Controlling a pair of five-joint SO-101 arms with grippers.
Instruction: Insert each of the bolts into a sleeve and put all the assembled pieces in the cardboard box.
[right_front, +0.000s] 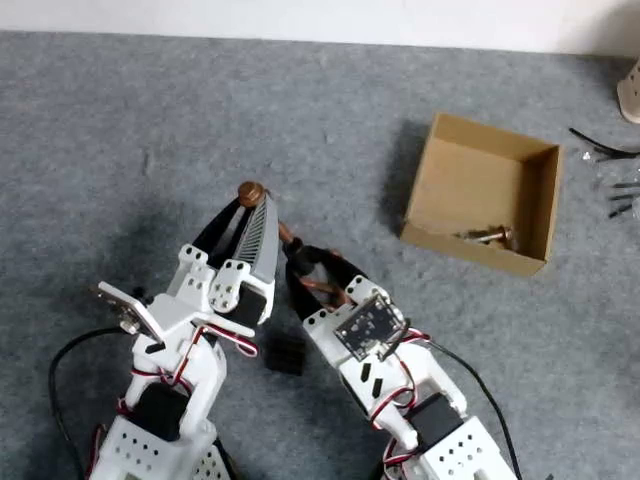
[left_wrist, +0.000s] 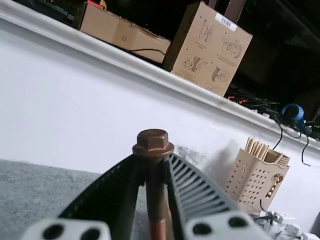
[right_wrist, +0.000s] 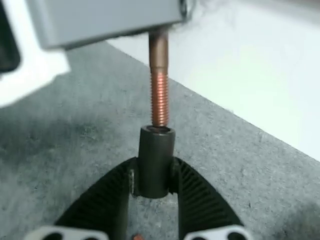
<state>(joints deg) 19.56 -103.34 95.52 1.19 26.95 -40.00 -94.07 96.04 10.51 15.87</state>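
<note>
Grey felt (right_front: 120, 130); left claw (left_wrist: 152, 170) around bolt (left_wrist: 153, 144), right claw (right_wrist: 153, 172) around sleeve (right_wrist: 155, 145).

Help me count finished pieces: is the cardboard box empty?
No, one piece with a brown bolt head lies on the floor of the cardboard box, close to its near wall.

We see a bolt (left_wrist: 152, 146) of coppery metal. Its hex head and upper shank are smooth with a dull sheen, and its lower part is finely threaded. The sleeve (right_wrist: 155, 160) looks matt black and smooth; we cannot tell whether it is metal or plastic. On the left hand (left_wrist: 153, 167) and the right hand (right_wrist: 154, 175) the fingers are ribbed, matt black plastic. The bench (right_front: 130, 130) wears rough grey felt-like cloth. The cardboard box (right_front: 485, 150) is plain matt brown board.
</note>
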